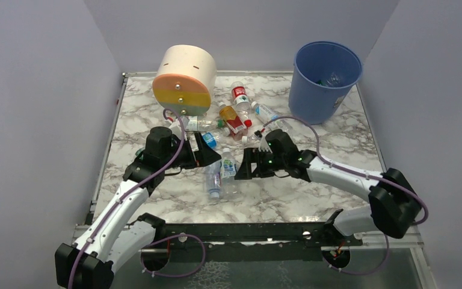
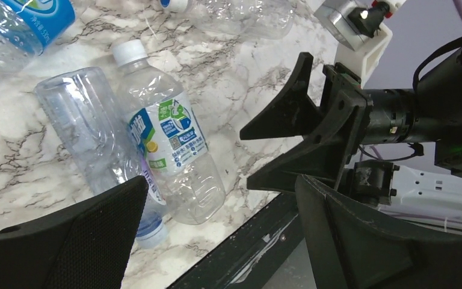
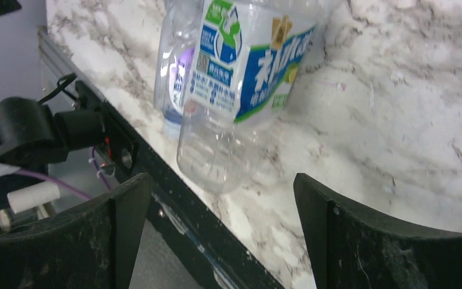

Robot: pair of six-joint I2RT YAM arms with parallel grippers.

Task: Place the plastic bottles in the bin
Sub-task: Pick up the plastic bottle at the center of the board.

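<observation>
foremost, right gripper [image 3: 219,180] spread wide, empty, facing green-labelled bottle [image 3: 240,72] lying on marble table [image 3: 397,120] beside another; left gripper [image 2: 219,186] likewise spread. bin [image 1: 313,105] back right, well apart. likely light, thin-walled, slippery, crushable: gentle pinch across labelled middle.

1. A white-capped bottle [image 1: 228,163] with a green-and-blue label lies flat mid-table, touching a clear bottle [image 1: 213,179].
2. An orange bottle [image 1: 231,118] and a red-labelled bottle [image 1: 239,94] lie farther back.
3. The blue bin [image 1: 310,103] stands upright, back right.
</observation>
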